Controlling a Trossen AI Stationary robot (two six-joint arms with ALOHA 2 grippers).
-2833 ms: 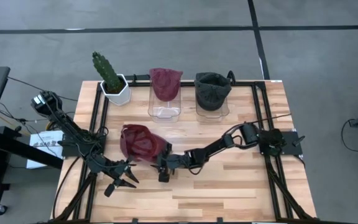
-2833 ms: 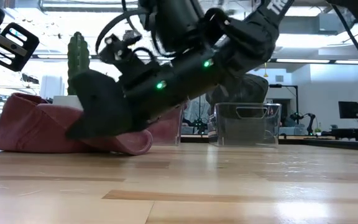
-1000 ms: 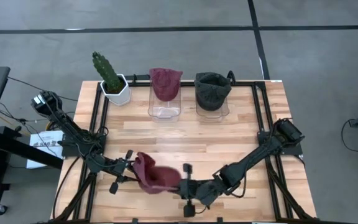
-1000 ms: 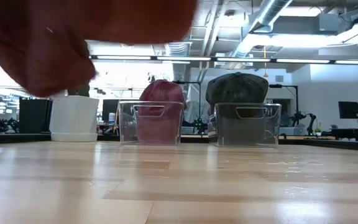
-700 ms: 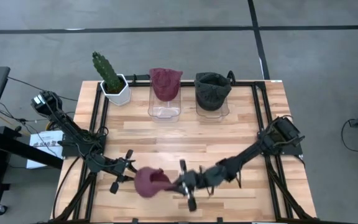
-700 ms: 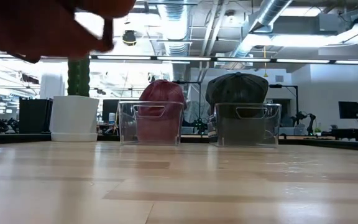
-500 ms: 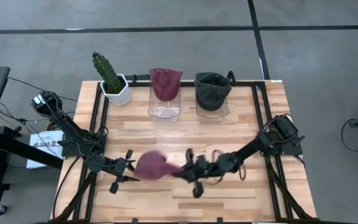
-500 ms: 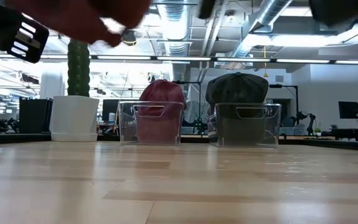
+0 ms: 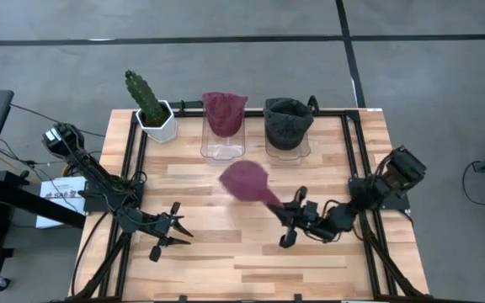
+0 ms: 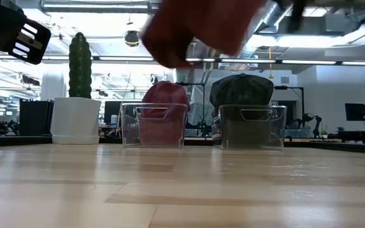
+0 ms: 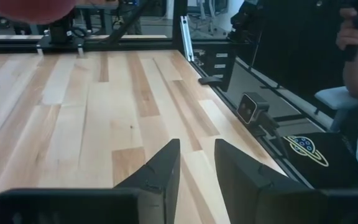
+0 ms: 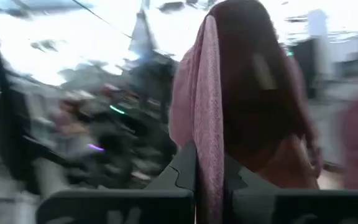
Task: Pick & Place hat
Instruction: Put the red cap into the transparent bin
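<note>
Maroon hat [image 9: 244, 179], soft fabric, carried above the middle of the tabletop [image 9: 251, 252].
Right gripper [image 9: 283, 210]: fingers [image 12: 185, 168] pinched together on a fold of the hat's cloth. Left gripper [image 9: 178, 233]: fingers [image 11: 160, 171] slightly apart, empty, low over the tabletop's left front. High view alone shows both arms; right wrist view alone shows the pinch close up.
</note>
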